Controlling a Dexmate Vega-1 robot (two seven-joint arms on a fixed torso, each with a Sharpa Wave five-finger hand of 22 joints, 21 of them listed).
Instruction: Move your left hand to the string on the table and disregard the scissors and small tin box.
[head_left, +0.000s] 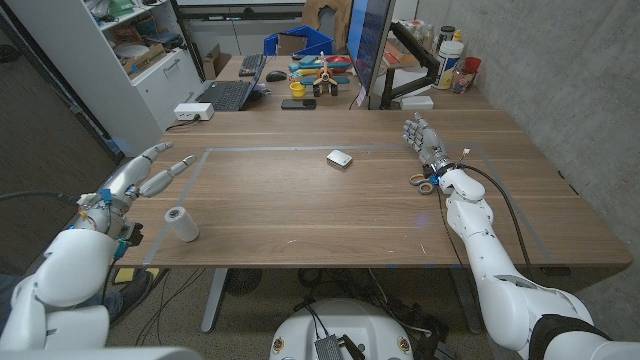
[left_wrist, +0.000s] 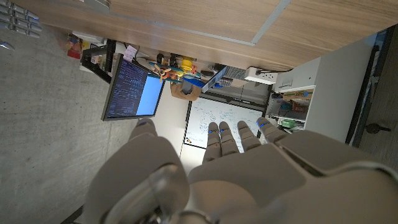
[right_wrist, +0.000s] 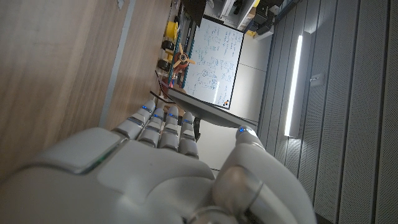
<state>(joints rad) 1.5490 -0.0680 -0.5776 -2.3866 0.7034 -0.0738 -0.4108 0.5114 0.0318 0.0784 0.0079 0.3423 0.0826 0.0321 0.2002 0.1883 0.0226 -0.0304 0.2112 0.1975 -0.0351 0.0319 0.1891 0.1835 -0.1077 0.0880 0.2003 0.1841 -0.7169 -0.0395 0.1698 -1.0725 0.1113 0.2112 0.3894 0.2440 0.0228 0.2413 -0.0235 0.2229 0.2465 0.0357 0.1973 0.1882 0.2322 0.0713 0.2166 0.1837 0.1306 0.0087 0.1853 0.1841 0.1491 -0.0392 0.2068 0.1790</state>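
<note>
The left hand (head_left: 140, 180) is holding nothing, fingers (head_left: 180, 163) loosely spread, and one string spool (head_left: 181, 223) is lying near them toward the table's front edge. One small tin box (head_left: 339, 158) is sitting mid-table; one pair of scissors (head_left: 426, 183) is lying beside the empty, spread right hand (head_left: 424, 140).

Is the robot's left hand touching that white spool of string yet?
Apart. The head view shows bare table between the left hand and the string.

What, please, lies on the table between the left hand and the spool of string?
Nothing: in the head view only bare wood separates the left hand from the white spool of string, which lies just inward of that hand, near the table's front edge.
</note>
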